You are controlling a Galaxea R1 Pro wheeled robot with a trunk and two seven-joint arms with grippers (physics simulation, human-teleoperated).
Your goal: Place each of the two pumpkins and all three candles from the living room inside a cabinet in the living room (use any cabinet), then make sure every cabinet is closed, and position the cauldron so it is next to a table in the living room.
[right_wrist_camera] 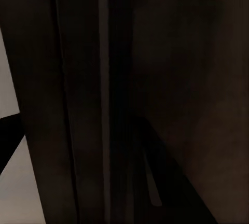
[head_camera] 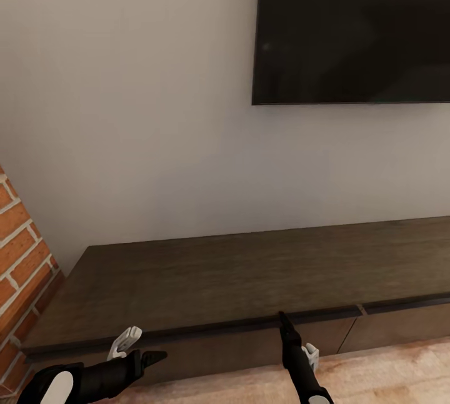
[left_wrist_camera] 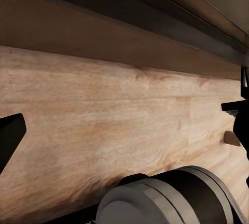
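Observation:
The long dark-brown cabinet [head_camera: 250, 266] stands against the wall, its drawer fronts [head_camera: 206, 349] flush under the top. My right gripper [head_camera: 285, 320] points at the front lip of the cabinet top, right up against it. The right wrist view looks along dark wood, with one fingertip [right_wrist_camera: 8, 136] far out at the side, so the jaws stand apart. My left gripper [head_camera: 156, 356] hangs low before the left drawer front, open, its fingers [left_wrist_camera: 10, 133] wide apart over the wooden floor [left_wrist_camera: 129, 110]. The pumpkins, candles, cauldron and table are out of view.
A black TV [head_camera: 353, 26] hangs on the pale wall above the cabinet. A red brick wall [head_camera: 19, 254] meets the cabinet's left end. Light wood floor [head_camera: 387, 373] runs along the cabinet front. A seam [head_camera: 360, 310] divides two drawers.

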